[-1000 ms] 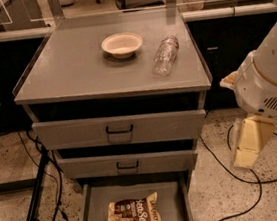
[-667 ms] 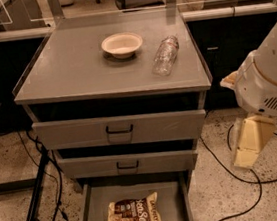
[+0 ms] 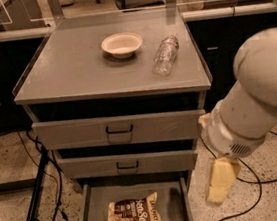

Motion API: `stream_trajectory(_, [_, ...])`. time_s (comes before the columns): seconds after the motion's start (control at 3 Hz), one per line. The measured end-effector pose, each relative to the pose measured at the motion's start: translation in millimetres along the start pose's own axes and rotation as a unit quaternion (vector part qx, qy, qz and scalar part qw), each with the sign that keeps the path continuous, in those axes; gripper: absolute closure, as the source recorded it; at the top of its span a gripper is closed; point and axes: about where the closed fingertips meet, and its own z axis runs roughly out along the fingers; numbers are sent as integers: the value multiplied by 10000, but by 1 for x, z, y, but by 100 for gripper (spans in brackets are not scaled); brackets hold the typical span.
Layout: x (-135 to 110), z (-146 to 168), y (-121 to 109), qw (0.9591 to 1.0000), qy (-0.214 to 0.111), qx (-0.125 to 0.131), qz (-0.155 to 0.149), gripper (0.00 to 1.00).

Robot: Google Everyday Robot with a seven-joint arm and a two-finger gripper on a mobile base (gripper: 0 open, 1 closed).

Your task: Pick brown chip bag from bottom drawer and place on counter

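Note:
The brown chip bag [image 3: 133,217] lies flat on the floor of the open bottom drawer [image 3: 136,191], near its front. The counter [image 3: 68,70] is the cabinet's grey top. My gripper [image 3: 220,180] hangs from the big white arm [image 3: 258,98] to the right of the cabinet, at about the height of the bottom drawer. It is beside the drawer's right wall and up and to the right of the bag, not touching it. It holds nothing that I can see.
A white bowl [image 3: 122,44] and a clear plastic bottle [image 3: 165,55] lying on its side sit on the counter. The two upper drawers [image 3: 119,130] are closed. Black cables [image 3: 50,194] trail on the floor at left and right.
The arm and gripper have moved left and down, closer to the open bottom drawer. The bag, bowl and bottle have not moved.

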Motion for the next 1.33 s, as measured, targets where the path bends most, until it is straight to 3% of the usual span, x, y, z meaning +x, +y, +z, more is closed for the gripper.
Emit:
stream_trajectory(0.33, [-8, 43, 14, 9999, -64, -152, -27, 0])
stream_trajectory(1.0, [-7, 57, 22, 9997, -54, -235, -20, 0])
stream_trajectory(1.33, [-5, 138, 55, 9987, -50, -507, 68, 0])
